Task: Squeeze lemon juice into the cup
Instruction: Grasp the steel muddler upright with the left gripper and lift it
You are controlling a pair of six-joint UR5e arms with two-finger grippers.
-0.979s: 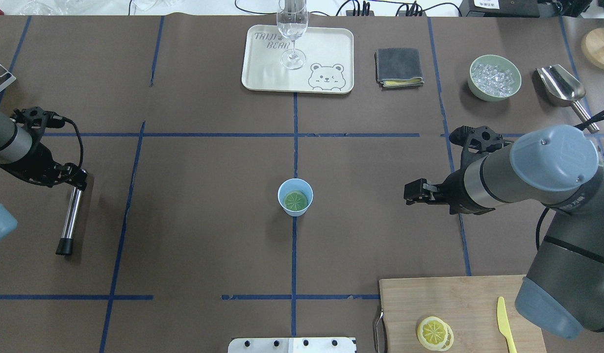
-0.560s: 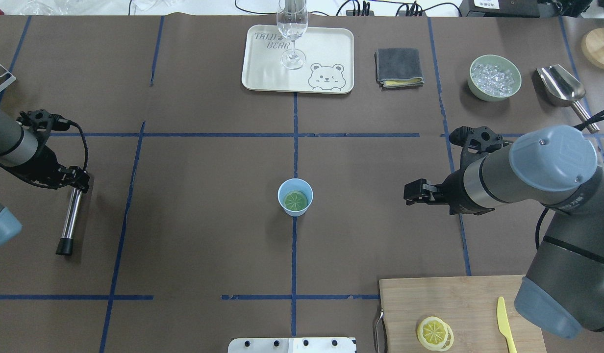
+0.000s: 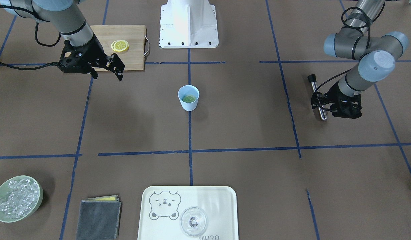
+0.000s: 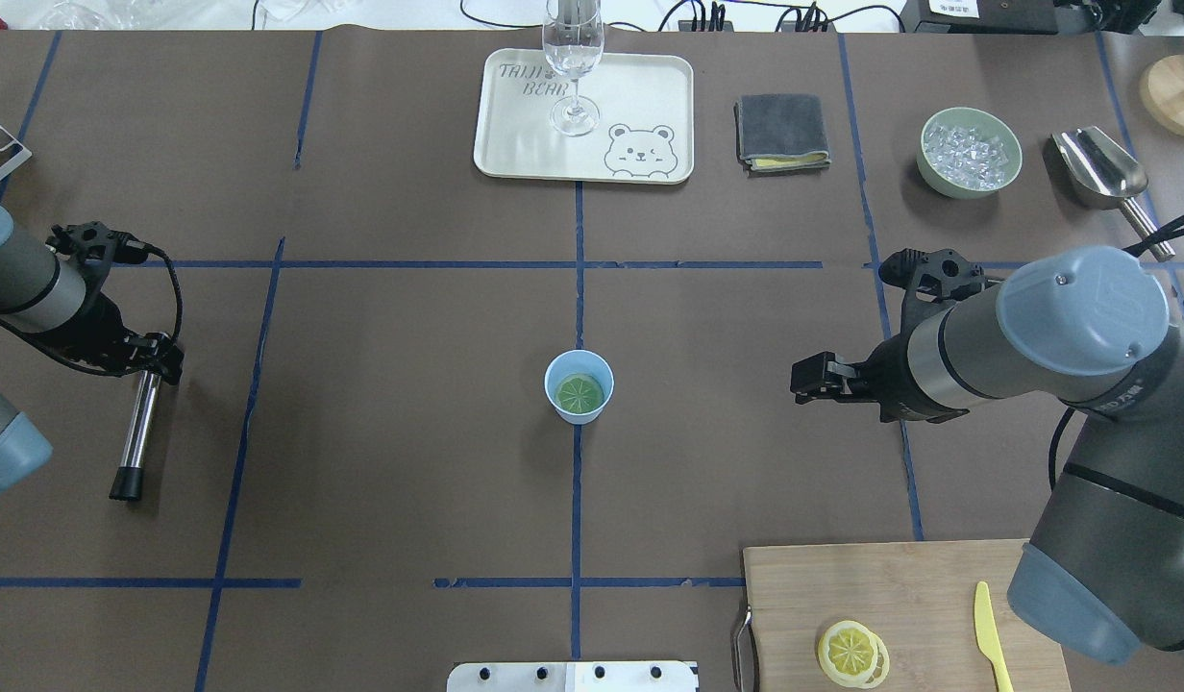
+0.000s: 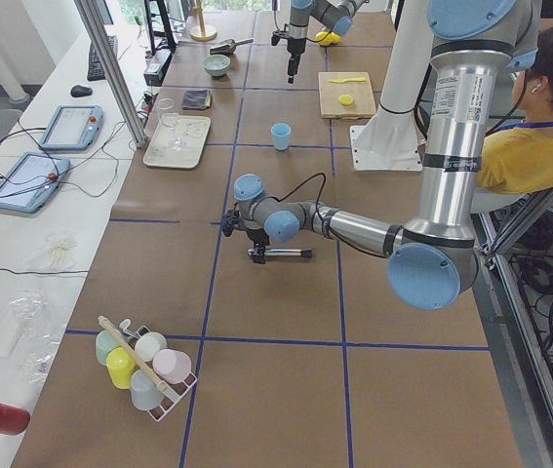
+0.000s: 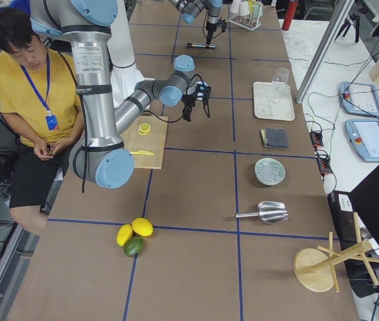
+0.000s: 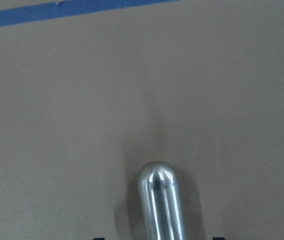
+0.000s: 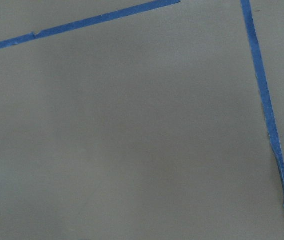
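Note:
The light-blue cup (image 4: 551, 373) stands at the table's middle, also in the front view (image 3: 188, 105). A greenish lemon slice (image 4: 579, 393) lies flat inside it (image 3: 188, 98). My right gripper (image 4: 800, 380) is open and empty, hovering well to the right of the cup (image 3: 108, 76). My left gripper (image 4: 156, 360) is low over the upper end of a metal rod (image 4: 138, 432) that lies on the table at far left. In the left wrist view the rod's rounded end (image 7: 158, 200) sits between the jaws with gaps on both sides.
A wooden cutting board (image 4: 900, 586) at front right holds stacked yellow lemon slices (image 4: 851, 654) and a yellow knife (image 4: 986, 625). At the back are a tray (image 4: 515, 144) with a clear glass (image 4: 573, 58), a grey cloth (image 4: 782, 132), an ice bowl (image 4: 970, 152) and a scoop (image 4: 1101, 168).
My left arm has shifted a little to the right and settled over the rod's upper end. The rod, the cup and my right arm have not moved.

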